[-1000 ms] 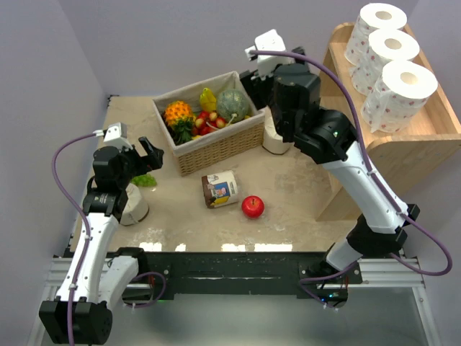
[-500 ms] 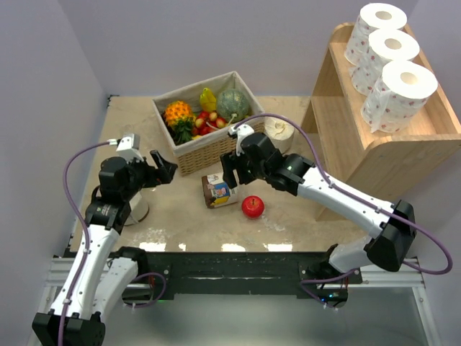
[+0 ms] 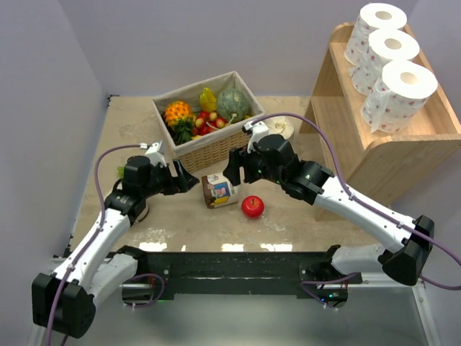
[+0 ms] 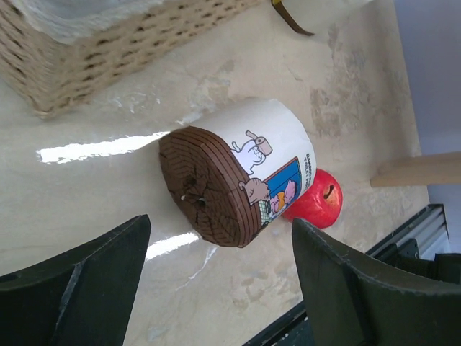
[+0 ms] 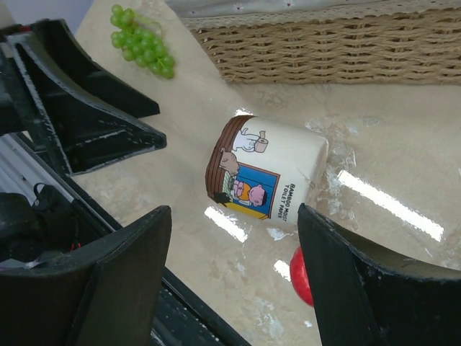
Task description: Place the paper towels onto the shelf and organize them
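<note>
Three pink-dotted paper towels [image 3: 392,50] stand in a row on the top tier of the light-wood shelf [image 3: 403,155] at the right. A cream roll [image 3: 281,127] stands on the table by the shelf's lower tier, behind my right arm. Another white roll [image 3: 138,211] is mostly hidden under my left arm. My left gripper [image 3: 186,180] [image 4: 220,249] is open and empty, just left of a lying printed-wrapper toilet roll. My right gripper [image 3: 236,167] [image 5: 236,216] is open and empty above the toilet roll.
A red apple [image 3: 252,207] [image 4: 317,200] lies just right of the toilet roll. A wicker fruit basket [image 3: 216,144] [image 5: 324,50] stands behind it. Green grapes [image 5: 140,47] lie near the left gripper. The black front rail [image 3: 230,263] runs along the near edge.
My right arm has swung down from the back near the cream roll to the toilet roll at the table's middle. My left gripper has moved right toward the toilet roll. Both stay open.
</note>
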Controlling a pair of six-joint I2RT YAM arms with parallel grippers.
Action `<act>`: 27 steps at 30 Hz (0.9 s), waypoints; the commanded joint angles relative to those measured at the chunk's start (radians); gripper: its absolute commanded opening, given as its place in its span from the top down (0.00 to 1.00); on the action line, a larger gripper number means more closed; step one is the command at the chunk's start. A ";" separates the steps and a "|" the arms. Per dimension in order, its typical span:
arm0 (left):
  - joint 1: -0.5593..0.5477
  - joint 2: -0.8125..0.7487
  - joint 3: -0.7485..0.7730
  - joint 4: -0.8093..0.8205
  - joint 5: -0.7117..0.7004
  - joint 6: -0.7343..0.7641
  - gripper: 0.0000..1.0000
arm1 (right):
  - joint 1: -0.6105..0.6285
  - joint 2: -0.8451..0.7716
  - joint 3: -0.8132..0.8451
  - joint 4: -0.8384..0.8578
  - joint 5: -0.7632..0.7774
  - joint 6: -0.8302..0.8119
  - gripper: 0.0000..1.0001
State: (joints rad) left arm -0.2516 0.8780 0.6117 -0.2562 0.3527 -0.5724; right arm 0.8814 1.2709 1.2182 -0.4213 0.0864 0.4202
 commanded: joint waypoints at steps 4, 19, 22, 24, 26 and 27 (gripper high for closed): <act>-0.086 0.136 -0.041 0.141 0.028 -0.049 0.21 | -0.001 -0.030 -0.040 0.058 -0.008 0.014 0.26; -0.092 0.254 -0.084 0.285 0.049 -0.046 0.26 | 0.001 -0.074 -0.088 0.072 -0.007 0.000 0.25; -0.092 0.245 -0.063 0.159 -0.080 -0.049 0.32 | 0.001 -0.077 -0.094 0.075 -0.007 -0.004 0.24; -0.092 0.240 -0.041 0.039 -0.218 -0.088 0.36 | 0.001 -0.079 -0.105 0.081 -0.010 -0.011 0.24; -0.087 0.236 -0.032 -0.061 -0.345 -0.107 0.38 | -0.001 -0.088 -0.149 0.137 -0.034 -0.011 0.24; -0.087 0.234 -0.036 -0.067 -0.350 -0.119 0.38 | 0.001 -0.094 -0.170 0.176 -0.071 0.000 0.24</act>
State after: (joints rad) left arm -0.3431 1.1244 0.5503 -0.1421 0.2493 -0.6514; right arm 0.8814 1.2140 1.1141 -0.3695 0.0811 0.4168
